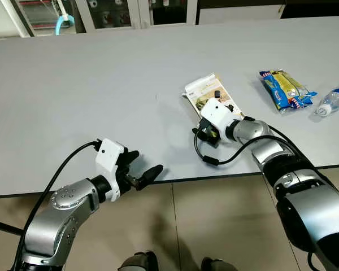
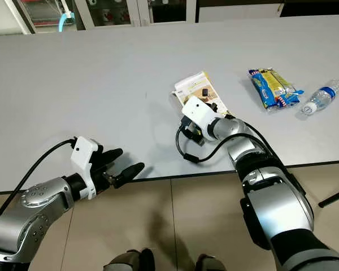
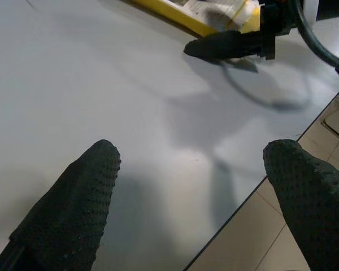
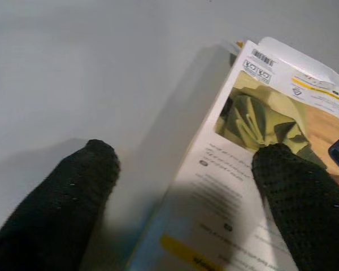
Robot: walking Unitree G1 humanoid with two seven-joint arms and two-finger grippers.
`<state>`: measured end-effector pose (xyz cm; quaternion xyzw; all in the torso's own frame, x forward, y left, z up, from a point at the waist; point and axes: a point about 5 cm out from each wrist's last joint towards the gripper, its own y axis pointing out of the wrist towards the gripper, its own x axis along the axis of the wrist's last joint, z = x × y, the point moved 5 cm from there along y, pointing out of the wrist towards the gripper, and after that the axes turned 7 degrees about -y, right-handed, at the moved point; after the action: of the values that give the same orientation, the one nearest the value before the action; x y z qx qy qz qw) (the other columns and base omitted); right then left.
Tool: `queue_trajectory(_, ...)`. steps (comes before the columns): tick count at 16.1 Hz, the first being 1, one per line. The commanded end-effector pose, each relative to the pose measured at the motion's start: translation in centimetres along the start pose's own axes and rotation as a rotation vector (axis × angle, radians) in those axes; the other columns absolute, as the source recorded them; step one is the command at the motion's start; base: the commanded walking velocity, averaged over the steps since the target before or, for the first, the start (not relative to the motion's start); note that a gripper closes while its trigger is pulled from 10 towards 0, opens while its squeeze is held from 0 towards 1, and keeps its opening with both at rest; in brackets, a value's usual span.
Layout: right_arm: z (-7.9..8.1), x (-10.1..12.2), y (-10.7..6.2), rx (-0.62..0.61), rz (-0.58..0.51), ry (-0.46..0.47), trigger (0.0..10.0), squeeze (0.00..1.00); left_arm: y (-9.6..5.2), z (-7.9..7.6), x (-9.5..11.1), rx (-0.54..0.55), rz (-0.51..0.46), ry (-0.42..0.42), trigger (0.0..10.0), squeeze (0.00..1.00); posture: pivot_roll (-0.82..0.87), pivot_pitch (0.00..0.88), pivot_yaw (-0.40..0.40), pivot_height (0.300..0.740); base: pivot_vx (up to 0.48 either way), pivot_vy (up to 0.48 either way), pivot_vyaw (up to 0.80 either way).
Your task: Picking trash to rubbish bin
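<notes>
Head views first: the right arm stretches forward over the grey bench (image 1: pixel 101 73), elbow bent, its right gripper (image 1: pixel 205 131) down at the near end of the flat printed carton (image 1: pixel 210 93). That carton lies flat mid-bench, long axis running away from the robot and slightly leftward. Off to the right sit a blue-and-yellow snack packet (image 1: pixel 285 89) and, just beyond it, a clear plastic bottle (image 1: pixel 333 100) lying on its side. The left arm is low and bent, the left gripper (image 1: pixel 142 167) at the near bench edge, jaws spread wide, holding nothing.

Left wrist view: both fingers (image 3: pixel 73 209) wide apart over bare bench, the carton's yellow edge far ahead.

Right wrist view: jaws wide, one finger (image 4: pixel 296 192) resting over the carton's printed face, the other over the bench beside its edge.
</notes>
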<state>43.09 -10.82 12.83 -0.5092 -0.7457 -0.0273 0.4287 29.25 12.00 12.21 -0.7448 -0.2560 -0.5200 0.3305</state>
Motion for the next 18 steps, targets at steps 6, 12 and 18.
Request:
queue_trajectory(6,5.4,-3.3,-0.1,0.206,0.088,0.029,0.0,0.00,-0.3,-0.3,-0.1,-0.009,0.009,0.002,10.0,0.00,0.01,0.150,0.059,0.740,0.000,0.000,0.00)
queue_trajectory(12,7.2,-4.2,-0.3,0.256,0.095,0.058,0.0,0.00,-0.4,-0.4,-0.2,-0.011,0.016,0.004,10.0,0.00,0.01,0.149,0.064,0.740,0.000,0.000,0.00)
queue_trajectory(18,6.8,-4.3,-0.5,0.243,0.088,0.068,0.0,0.00,-0.2,-0.4,-0.1,-0.014,0.014,0.009,10.0,0.00,0.01,0.147,0.067,0.740,0.000,0.000,0.00)
